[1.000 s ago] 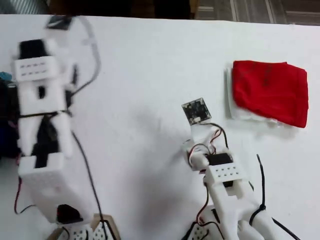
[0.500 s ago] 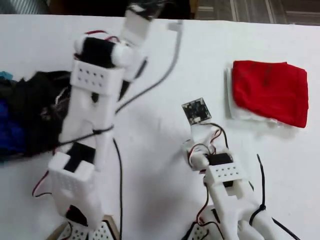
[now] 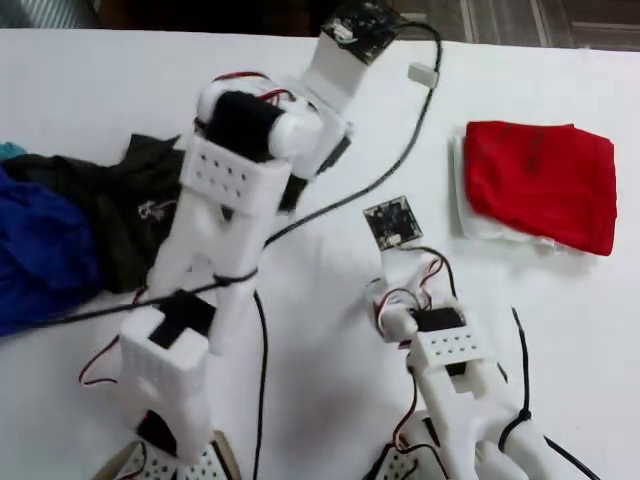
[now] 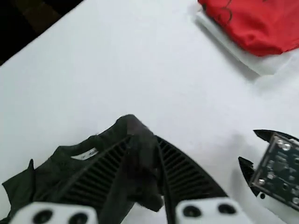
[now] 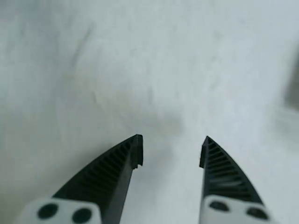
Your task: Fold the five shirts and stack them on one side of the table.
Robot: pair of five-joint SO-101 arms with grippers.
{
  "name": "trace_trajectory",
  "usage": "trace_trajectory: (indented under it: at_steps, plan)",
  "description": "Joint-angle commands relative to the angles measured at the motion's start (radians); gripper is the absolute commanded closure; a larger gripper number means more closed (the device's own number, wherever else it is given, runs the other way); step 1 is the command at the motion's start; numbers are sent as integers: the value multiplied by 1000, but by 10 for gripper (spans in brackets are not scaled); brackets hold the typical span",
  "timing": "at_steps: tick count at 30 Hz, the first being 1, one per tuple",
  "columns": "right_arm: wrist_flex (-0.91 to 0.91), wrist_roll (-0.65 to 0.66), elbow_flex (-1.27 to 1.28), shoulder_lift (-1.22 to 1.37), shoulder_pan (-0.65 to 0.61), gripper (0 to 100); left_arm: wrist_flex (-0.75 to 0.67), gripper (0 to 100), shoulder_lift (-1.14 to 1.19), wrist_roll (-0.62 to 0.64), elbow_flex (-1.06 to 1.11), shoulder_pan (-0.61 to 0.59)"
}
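On the bench [image 3: 300,80], a folded shirt [image 3: 540,190] lay at the right side, atop what seemed to be another folded piece [image 3: 459,190]. A heap of loose shirts [image 3: 50,260] sat at the left edge. The left claw [image 4: 140,137], between heap and stack, pinched a trailing shirt [image 4: 56,172] at the heap's right side. The right claw [image 5: 170,144] hung over bare bench nearer the front, left of the stack.
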Motion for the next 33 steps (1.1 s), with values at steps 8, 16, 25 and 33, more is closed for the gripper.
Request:
trace_trajectory:
  at_steps: [8, 16, 25, 33]
  plan:
    - [-24, -8, -3, 4, -2, 800, 14, 804, -5, 3, -22, -390]
    - [-24, -8, -3, 4, -4, 800, 3, 805, -3, -195, 343, -738]
    - [-24, -8, -3, 4, -5, 799, -287, 805, -5, -311, 809, -1030]
    - [-24, -8, -2, 4, -5, 800, -520, 805, -5, -440, 961, -1234]
